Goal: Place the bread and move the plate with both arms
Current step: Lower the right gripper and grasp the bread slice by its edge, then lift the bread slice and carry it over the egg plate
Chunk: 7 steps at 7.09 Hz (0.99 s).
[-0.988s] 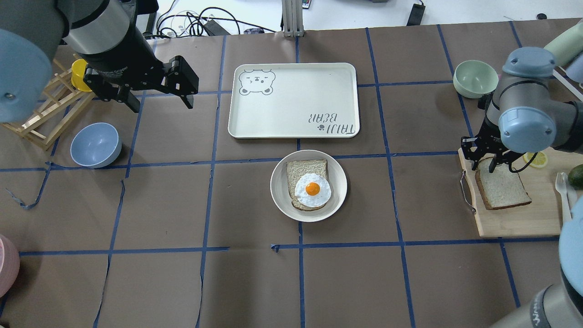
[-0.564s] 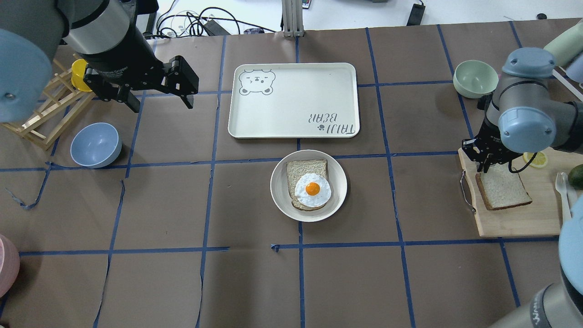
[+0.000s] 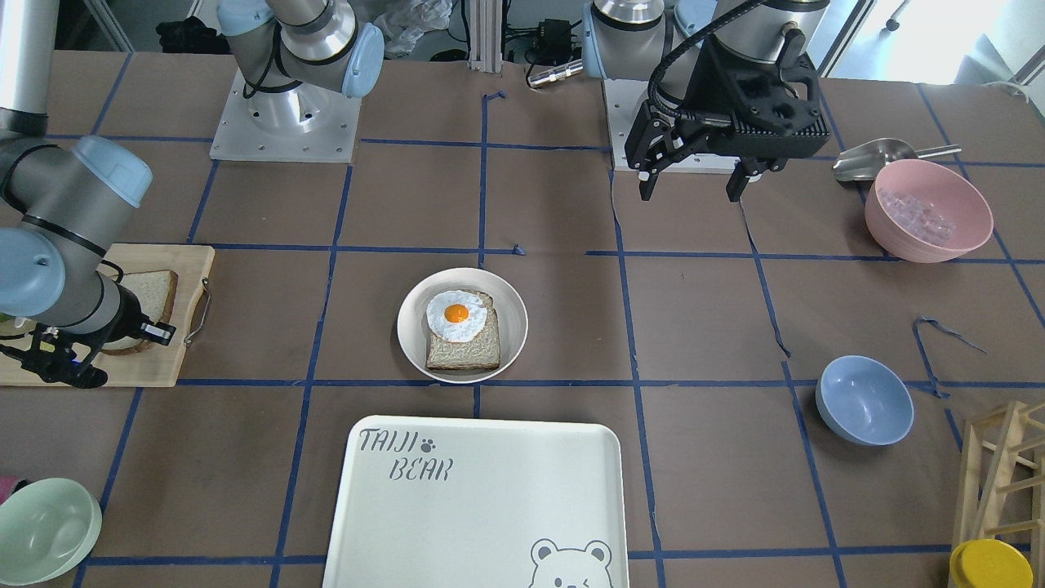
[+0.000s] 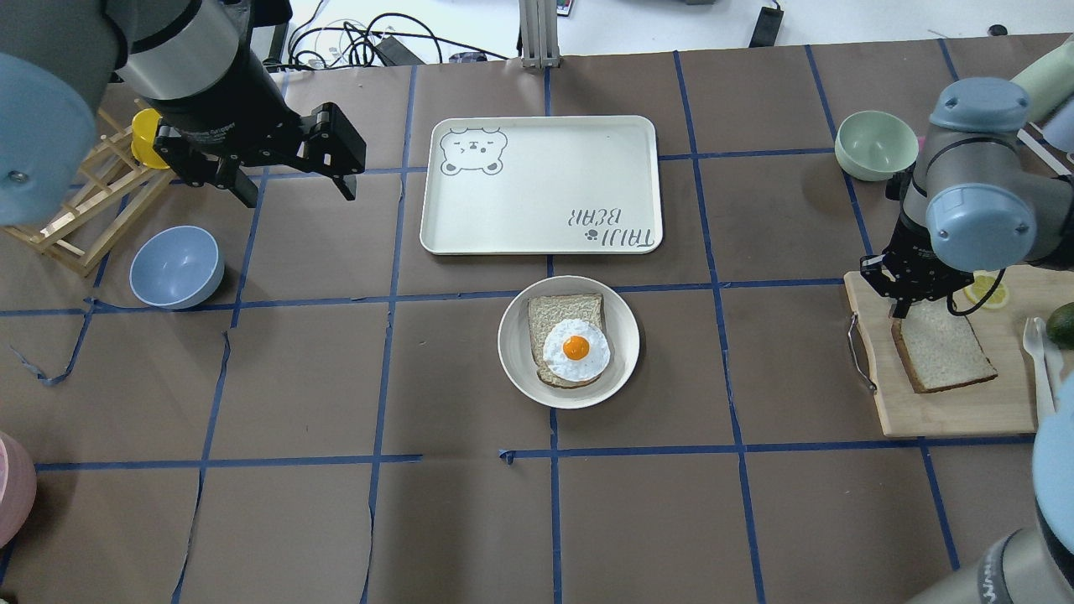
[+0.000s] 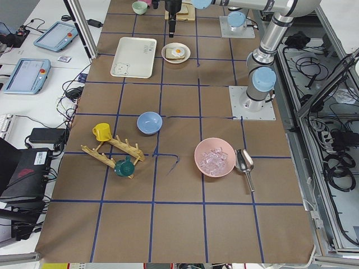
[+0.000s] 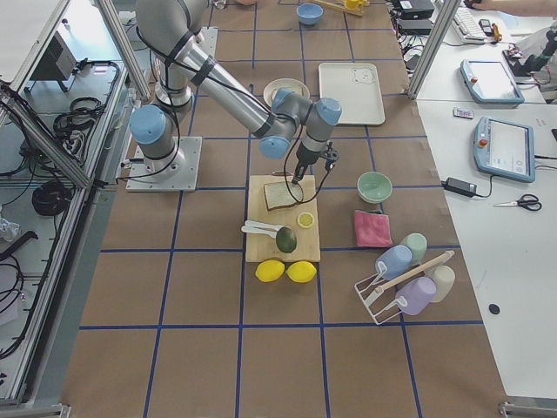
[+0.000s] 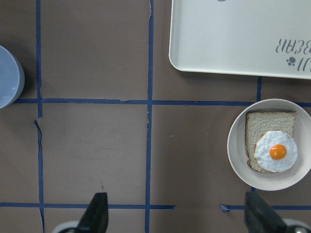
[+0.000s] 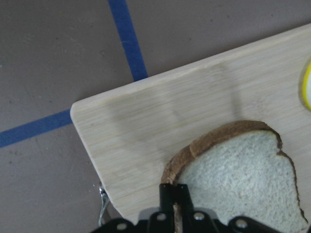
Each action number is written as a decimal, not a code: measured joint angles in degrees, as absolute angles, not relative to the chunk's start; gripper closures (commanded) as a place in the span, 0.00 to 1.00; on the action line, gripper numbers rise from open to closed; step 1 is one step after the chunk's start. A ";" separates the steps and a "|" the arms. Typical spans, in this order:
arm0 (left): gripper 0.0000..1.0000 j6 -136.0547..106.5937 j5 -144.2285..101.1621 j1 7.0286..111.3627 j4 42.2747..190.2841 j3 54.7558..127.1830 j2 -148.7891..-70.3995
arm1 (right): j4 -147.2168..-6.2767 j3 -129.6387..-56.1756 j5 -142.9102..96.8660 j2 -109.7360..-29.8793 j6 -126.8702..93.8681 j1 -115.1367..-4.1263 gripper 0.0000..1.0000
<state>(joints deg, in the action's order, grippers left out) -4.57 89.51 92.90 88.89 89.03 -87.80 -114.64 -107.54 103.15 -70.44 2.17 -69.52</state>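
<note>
The plain bread [image 4: 946, 354] lies on a wooden cutting board [image 4: 948, 411] at the right. My right gripper [image 4: 899, 310] is shut on the bread's crust at its far left corner. In the right wrist view the two fingers of the right gripper [image 8: 174, 191] pinch the crust of the bread [image 8: 238, 174]. The cream plate [image 4: 513, 344] sits mid-table and holds an egg-topped slice [image 4: 575, 344]. My left gripper [image 4: 289, 180] is open and empty, held high over the far left, well apart from the plate [image 7: 238, 145].
A white bear tray [image 4: 541, 184] lies just beyond the plate. A mint bowl [image 4: 875, 144] stands beyond the board, and a lemon slice [image 4: 988, 292] and an avocado [image 4: 1062, 324] lie on it. A blue bowl [image 4: 176, 267] and a wooden rack [image 4: 84, 210] are at the left.
My right gripper's fingers closed onto the bread's crust. Gripper and bread then shifted a little to the right on the board. My left arm has not moved.
</note>
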 measured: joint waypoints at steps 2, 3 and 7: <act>0.00 -4.57 89.54 92.90 88.88 89.03 -87.80 | -104.96 -103.20 100.70 -72.54 2.02 -69.63 1.00; 0.00 -4.57 89.55 92.90 88.90 89.03 -87.80 | -103.07 -102.10 100.03 -72.65 1.95 -69.67 1.00; 0.00 -4.57 89.48 92.90 88.86 89.03 -87.80 | -95.55 -97.34 99.54 -74.70 0.51 -71.48 1.00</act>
<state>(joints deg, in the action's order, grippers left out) -4.57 89.48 92.90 88.86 89.03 -87.80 -95.55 -97.34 99.54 -74.70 0.51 -71.48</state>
